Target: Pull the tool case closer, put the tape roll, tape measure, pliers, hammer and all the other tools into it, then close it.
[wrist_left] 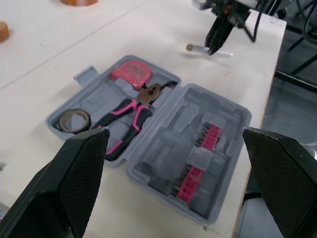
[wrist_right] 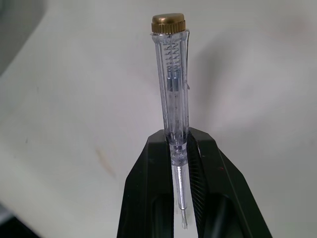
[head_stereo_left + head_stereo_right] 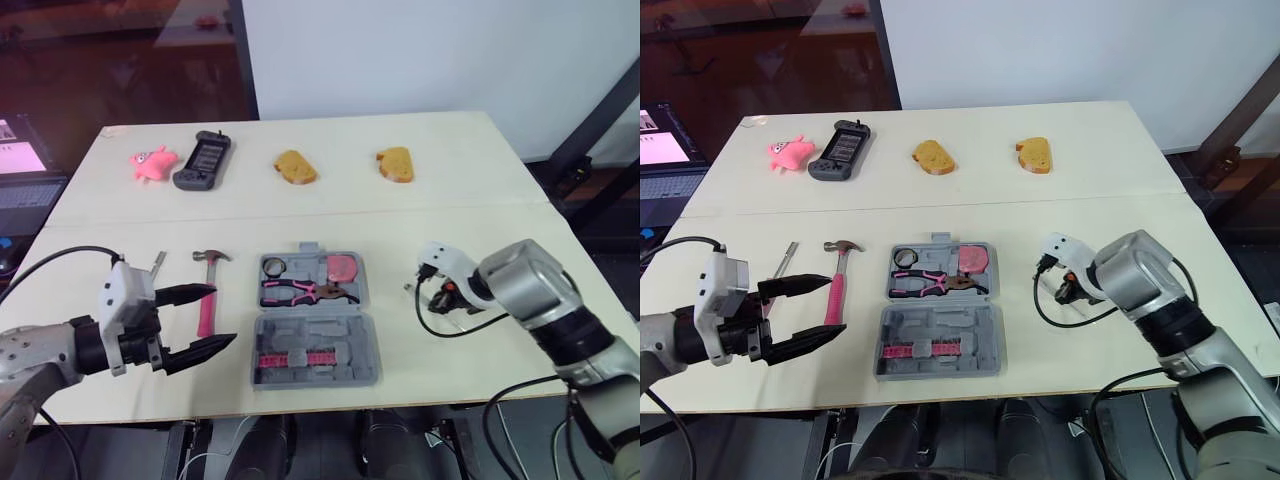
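Cream-coloured wooden table [image 3: 450, 200] with a white wall behind it, and the grey plastic tool case [image 3: 340, 335] sits lying open flat near the front edge, long side running left to right. Its far half holds the dark tape roll [image 1: 59, 121], the pink-handled pliers [image 3: 300, 292] lying left-right with the nose toward the right, and the reddish-pink tape measure [image 3: 343, 267] at the right end. The near half has rows of pink bits [image 3: 292, 357]. Just left of the case is the pink-handled hammer [image 3: 206, 312], long axis running away from the robot, steel head at the far end and grip end toward the front edge. A thin silvery metal piece [image 3: 157, 262] lies just left of that. The left gripper [image 3: 225, 313] hovers at the hammer's handle with its two fingers spread wide apart. The right gripper [image 2: 178, 134], right of the case, is pinched on the clear plastic tester screwdriver [image 2: 173, 89], gripping the thin metal shaft near the tip; the brass cap points left toward the case. Can't tell if it's touching the table. On the far side are a pink plush toy [image 3: 152, 163], a dark grey handheld game console [image 3: 203, 160] and two toast-shaped pieces [image 3: 295, 167].
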### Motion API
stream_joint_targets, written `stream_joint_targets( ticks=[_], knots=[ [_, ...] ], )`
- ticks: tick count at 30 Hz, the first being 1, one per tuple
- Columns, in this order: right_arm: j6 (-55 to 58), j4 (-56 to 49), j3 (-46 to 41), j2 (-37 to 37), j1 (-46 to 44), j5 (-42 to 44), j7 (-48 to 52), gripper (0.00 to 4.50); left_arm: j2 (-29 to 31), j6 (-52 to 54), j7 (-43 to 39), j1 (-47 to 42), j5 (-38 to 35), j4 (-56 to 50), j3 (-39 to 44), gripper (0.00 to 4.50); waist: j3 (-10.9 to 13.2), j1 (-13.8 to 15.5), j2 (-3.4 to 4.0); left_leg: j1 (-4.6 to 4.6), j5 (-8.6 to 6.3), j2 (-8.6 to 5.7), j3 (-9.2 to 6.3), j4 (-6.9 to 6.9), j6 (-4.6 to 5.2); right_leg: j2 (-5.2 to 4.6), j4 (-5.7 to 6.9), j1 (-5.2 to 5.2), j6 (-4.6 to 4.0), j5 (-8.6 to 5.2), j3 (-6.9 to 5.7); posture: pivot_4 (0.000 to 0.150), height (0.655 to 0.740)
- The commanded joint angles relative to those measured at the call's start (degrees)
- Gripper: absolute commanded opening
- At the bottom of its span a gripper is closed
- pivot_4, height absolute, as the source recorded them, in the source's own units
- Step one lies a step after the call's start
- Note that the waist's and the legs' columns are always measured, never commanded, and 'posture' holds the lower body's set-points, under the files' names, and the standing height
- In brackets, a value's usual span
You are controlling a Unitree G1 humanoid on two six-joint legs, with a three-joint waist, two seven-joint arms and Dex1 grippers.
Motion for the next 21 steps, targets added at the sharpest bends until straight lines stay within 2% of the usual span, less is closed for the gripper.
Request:
stream_joint_targets(
  ticks=[1, 5, 9, 14, 18, 21],
  knots=[
    [-0.5, 1.7, 0.9, 1.7, -1.9, 1.0, -3.4, 0.03, 0.2, 0.2, 0.0, 0.0, -1.0, -1.0, 0.1, 4.50, 0.0, 0.0, 0.00, 0.00, 0.00, 0.00, 0.00, 0.00, 0.00, 0.00, 0.00, 0.00, 0.04, 0.02, 0.00, 0.150, 0.7400],
    [-1.6, 4.8, 3.1, 2.5, -2.5, 1.0, -5.7, 0.03, 0.1, 0.2, 0.3, 0.1, -0.9, -1.1, 0.1, 4.50, 0.0, 0.0, -0.01, 0.01, 0.00, 0.00, -0.01, 0.03, 0.00, 0.02, 0.01, 0.03, 0.02, 0.02, -0.01, 0.150, 0.7400],
    [0.5, 7.1, 1.8, 4.1, -2.6, 3.0, -7.5, 0.03, -0.1, 0.1, 0.5, 0.4, -0.9, -1.4, 0.1, 4.50, -0.1, 0.0, -0.14, 0.07, 0.00, 0.00, -0.03, 0.06, 0.00, 0.03, 0.01, 0.12, 0.02, 0.02, -0.02, 0.150, 0.7400],
    [3.6, 4.6, -0.3, 2.6, -4.3, 6.2, -7.5, 2.26, 0.2, -0.1, -0.3, 0.5, -1.1, -1.0, 0.8, 4.50, -0.1, 0.0, -0.15, 0.10, 0.00, 0.01, -0.07, 0.12, 0.00, 0.05, 0.02, 0.19, -0.03, 0.00, -0.05, 0.150, 0.7400],
    [5.4, 0.2, -1.8, -0.7, -5.2, 9.7, -6.4, 4.37, 0.9, -0.9, -1.4, -0.1, -0.4, 0.4, 0.9, 4.50, 0.0, 0.1, -0.02, 0.03, 0.00, 0.00, -0.06, 0.13, 0.00, 0.04, 0.02, 0.13, -0.02, 0.00, -0.05, 0.150, 0.7400],
    [3.1, -5.5, -3.3, -4.6, -3.5, 12.0, -5.8, 4.45, 1.2, -1.5, -2.4, -0.6, 0.1, 1.5, 0.8, 4.50, 0.0, 0.1, 0.01, -0.01, 0.00, -0.01, -0.05, 0.12, 0.00, 0.03, 0.01, 0.08, -0.01, 0.01, -0.05, 0.150, 0.7400]
  ],
)
